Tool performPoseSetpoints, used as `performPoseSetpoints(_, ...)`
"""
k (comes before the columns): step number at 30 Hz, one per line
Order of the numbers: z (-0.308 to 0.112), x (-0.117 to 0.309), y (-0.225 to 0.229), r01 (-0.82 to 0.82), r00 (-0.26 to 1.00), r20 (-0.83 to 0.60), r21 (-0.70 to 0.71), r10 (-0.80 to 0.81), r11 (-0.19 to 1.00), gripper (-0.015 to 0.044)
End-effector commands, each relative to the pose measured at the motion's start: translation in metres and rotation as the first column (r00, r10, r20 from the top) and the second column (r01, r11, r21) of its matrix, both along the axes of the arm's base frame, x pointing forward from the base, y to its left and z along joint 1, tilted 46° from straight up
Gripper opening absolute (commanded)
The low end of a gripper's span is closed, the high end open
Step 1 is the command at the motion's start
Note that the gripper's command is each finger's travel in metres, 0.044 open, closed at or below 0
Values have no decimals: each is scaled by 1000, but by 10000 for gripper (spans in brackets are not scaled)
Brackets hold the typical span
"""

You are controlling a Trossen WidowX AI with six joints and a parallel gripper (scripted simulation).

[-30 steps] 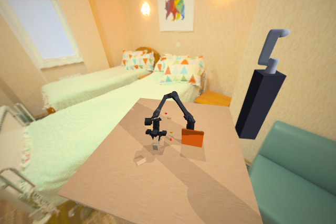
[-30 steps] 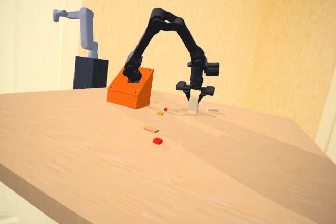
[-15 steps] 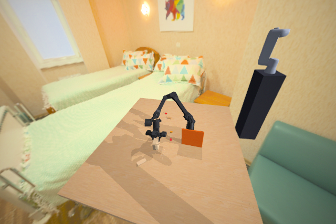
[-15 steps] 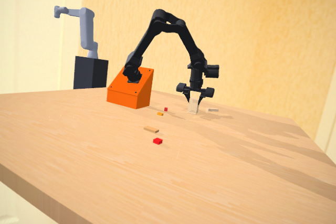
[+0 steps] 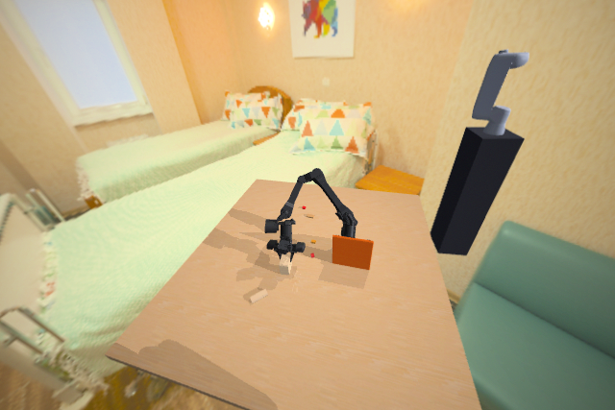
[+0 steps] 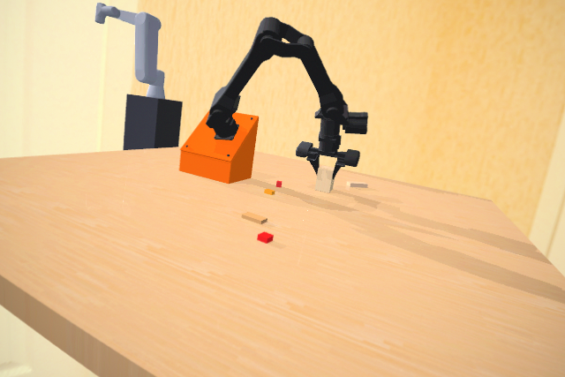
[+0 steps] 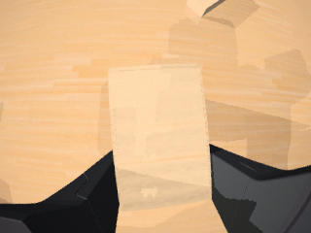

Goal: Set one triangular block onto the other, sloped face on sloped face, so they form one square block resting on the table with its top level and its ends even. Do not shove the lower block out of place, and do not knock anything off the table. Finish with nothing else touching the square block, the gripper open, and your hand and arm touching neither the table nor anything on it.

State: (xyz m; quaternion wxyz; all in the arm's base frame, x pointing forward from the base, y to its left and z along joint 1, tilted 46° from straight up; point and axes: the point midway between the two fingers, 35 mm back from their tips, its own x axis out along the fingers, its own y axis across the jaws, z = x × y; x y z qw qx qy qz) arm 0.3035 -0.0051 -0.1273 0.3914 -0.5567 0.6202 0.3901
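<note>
My gripper (image 5: 285, 256) (image 6: 326, 175) (image 7: 157, 149) points down and is shut on a pale block (image 5: 285, 267) (image 6: 324, 184) (image 7: 157, 107), one finger against each side. The block stands taller than it is wide in the exterior view. Its sloped face cannot be made out, nor whether it is one piece or two together, nor whether its underside touches the table. Another pale block (image 5: 258, 295) (image 6: 357, 184), long and low, lies apart from it on the table (image 5: 377, 341) (image 6: 182, 249). Part of it shows at the wrist view's top edge.
A red cube (image 5: 312, 254) (image 6: 278, 184) and an orange piece (image 5: 313, 241) (image 6: 269, 192) lie near the gripper. A tan plank (image 5: 309, 215) (image 6: 253, 217) and a red block (image 5: 304, 207) (image 6: 265, 237) lie farther off. The orange base (image 5: 352, 253) (image 6: 205, 162) carries the arm.
</note>
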Motion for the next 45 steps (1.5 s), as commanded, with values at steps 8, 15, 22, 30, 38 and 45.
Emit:
performPoseSetpoints(8, -1, 0, 0, -6, 1000, -1, -2, 6, 1000, 0)
performPoseSetpoints(15, -1, 0, -1, -6, 1000, -2, -2, 6, 1000, 0)
performPoseSetpoints(22, -1, 0, -1, -6, 1000, -2, -2, 6, 1000, 0)
performPoseSetpoints(30, -2, 0, -1, -6, 1000, -2, -2, 6, 1000, 0)
performPoseSetpoints(38, -2, -1, -1, -1, 1000, -1, -1, 1, 1000, 0)
performPoseSetpoints(45, -2, -1, -1, -1, 1000, -2, -1, 1, 1000, 26)
